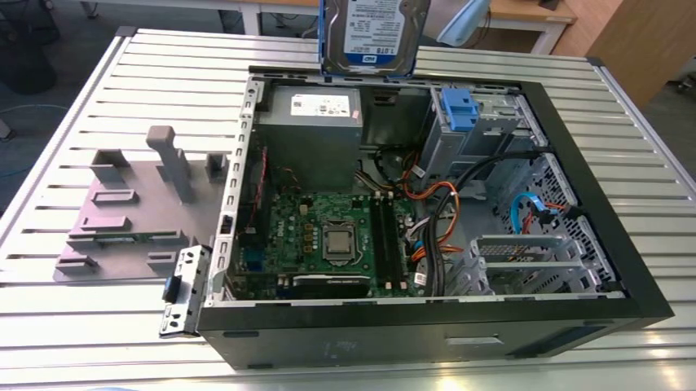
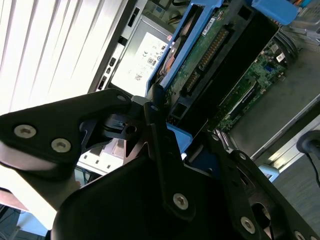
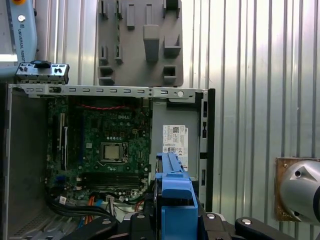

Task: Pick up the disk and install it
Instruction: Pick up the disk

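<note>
Black tool (image 2: pixel 185 116) clamped on one flat silver disk with blue plastic rails (image 1: pixel 370 32), held upright above the rear edge of one open black computer case (image 1: pixel 435 316). Inside, one grey power-supply box (image 1: pixel 313 122). Alongside, one grey fixture plate (image 1: pixel 120 220) on the ribbed metal tabletop (image 1: pixel 130 65).

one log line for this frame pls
stage: carrying | gripper: shut on disk | disk: in the air above open case, exterior view | bay: not yet entered
</note>
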